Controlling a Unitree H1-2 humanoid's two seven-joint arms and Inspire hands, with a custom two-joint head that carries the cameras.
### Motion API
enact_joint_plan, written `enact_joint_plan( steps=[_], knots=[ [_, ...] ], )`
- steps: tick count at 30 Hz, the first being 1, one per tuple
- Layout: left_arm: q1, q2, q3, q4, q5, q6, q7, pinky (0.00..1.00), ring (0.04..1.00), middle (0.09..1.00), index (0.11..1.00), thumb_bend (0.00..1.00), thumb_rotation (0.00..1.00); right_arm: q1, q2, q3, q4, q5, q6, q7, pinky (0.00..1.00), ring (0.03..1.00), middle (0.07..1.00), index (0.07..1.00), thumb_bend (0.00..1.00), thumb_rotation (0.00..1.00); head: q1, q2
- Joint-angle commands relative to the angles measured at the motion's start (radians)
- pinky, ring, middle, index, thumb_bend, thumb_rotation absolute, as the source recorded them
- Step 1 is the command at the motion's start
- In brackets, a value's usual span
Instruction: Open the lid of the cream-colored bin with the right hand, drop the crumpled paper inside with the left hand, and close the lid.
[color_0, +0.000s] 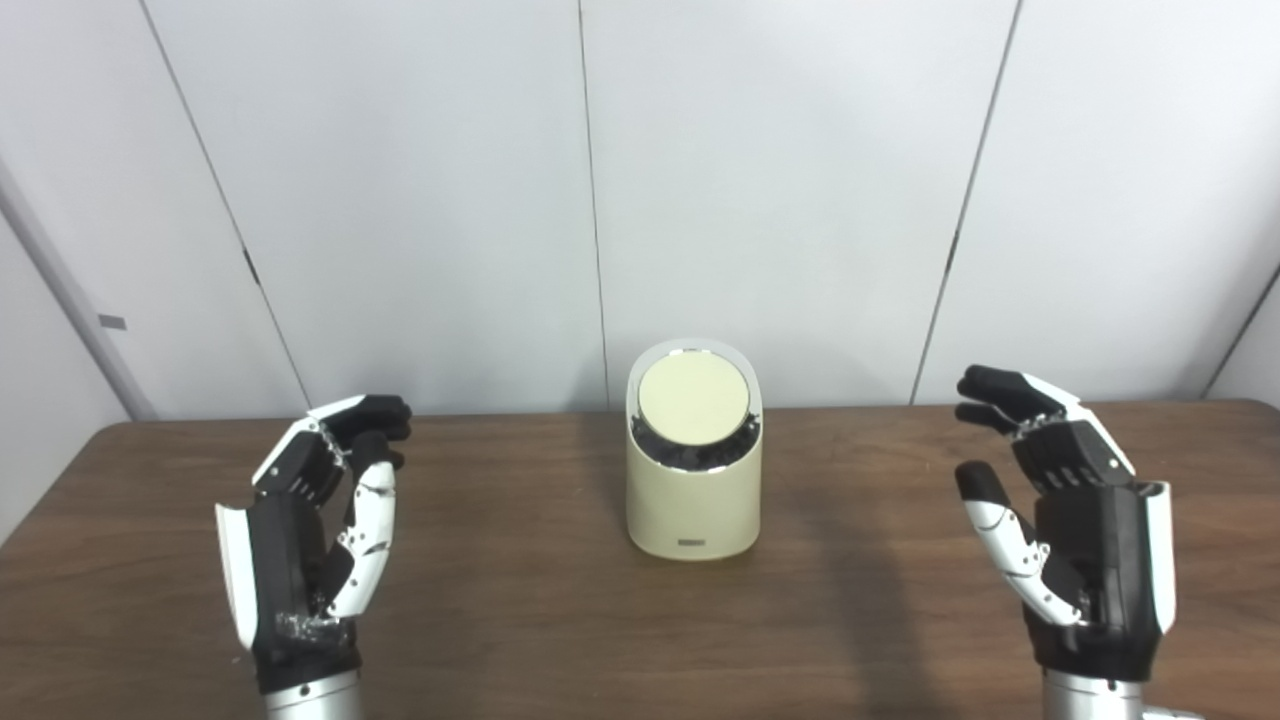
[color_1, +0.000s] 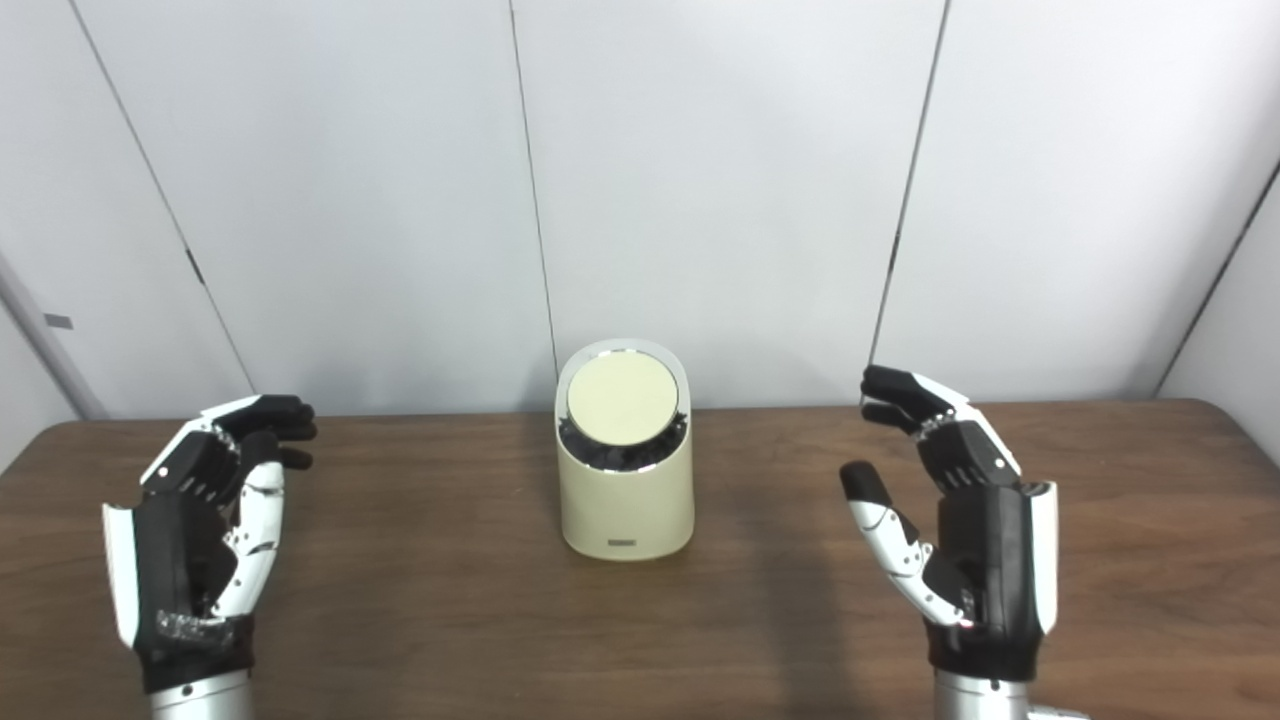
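Note:
The cream-colored bin (color_0: 693, 505) stands upright at the middle of the brown table (color_0: 520, 610), toward the back. Its round cream lid (color_0: 694, 400) sits on the slanted top and faces me, with a dark shiny crescent along its lower edge. My left hand (color_0: 310, 530) is raised at the front left, fingers curved and apart, holding nothing. My right hand (color_0: 1070, 530) is raised at the front right, fingers together and bent forward, holding nothing. Both hands are well apart from the bin. No crumpled paper shows in either view.
White wall panels (color_0: 780, 180) stand right behind the table's far edge. The table's rounded far corners show at left and right. Bare wood lies between each hand and the bin.

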Motion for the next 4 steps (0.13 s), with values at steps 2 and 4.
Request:
enact_joint_plan(
  steps=[2,4],
  knots=[
    [-0.014,0.008,-0.002,-0.029,-0.004,-0.007,-0.010,0.50,0.592,0.617,0.600,0.25,0.38,-0.027,0.010,-0.007,-0.031,-0.005,-0.013,-0.011,0.63,0.707,0.721,0.673,0.28,0.29,-0.002,0.001],
    [-0.013,0.007,-0.005,-0.024,-0.007,-0.011,-0.014,0.50,0.591,0.615,0.597,0.25,0.38,-0.022,0.007,-0.007,-0.003,-0.008,-0.019,-0.012,0.66,0.720,0.726,0.678,0.31,0.35,-0.003,0.002]
  ],
)
